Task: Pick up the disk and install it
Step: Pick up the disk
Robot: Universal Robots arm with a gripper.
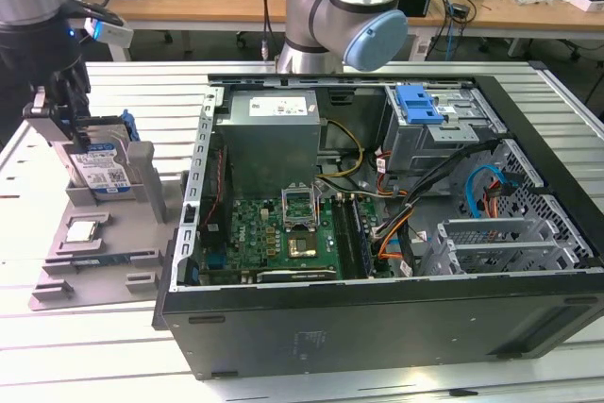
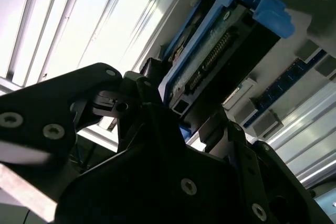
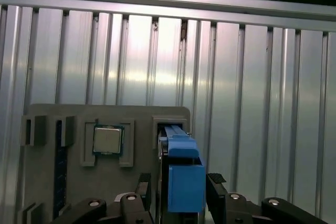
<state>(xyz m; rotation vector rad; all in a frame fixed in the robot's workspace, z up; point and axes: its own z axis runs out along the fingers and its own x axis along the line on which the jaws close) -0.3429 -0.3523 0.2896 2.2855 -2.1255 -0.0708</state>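
One disk (image 1: 102,165) stood on edge in a slot of the grey holder (image 1: 142,176), at the exterior view's left, with its labelled broad face turned towards that camera and its blue carrier frame showing along the edges. In the first wrist view the disk (image 3: 184,182) appeared edge-on as a thin blue strip. The gripper (image 3: 180,195) sat directly over it, one side against each broad face, so the thin dimension lay across the gripper's closing line. The second wrist view showed the connector end of the disk (image 2: 210,61) jutting out past the black gripper body.

Whether the gripper (image 1: 68,118) had actually clamped the disk or merely bracketed it, I could not tell.

On the same holder, just beside the slot, the small square chip (image 3: 107,140) lay flat in its own recess. The open computer case (image 1: 377,327) lay to the exterior view's right of the holder on the ribbed metal table (image 1: 94,356). Its drive cage with the blue latch (image 1: 420,103) was well apart from the disk.
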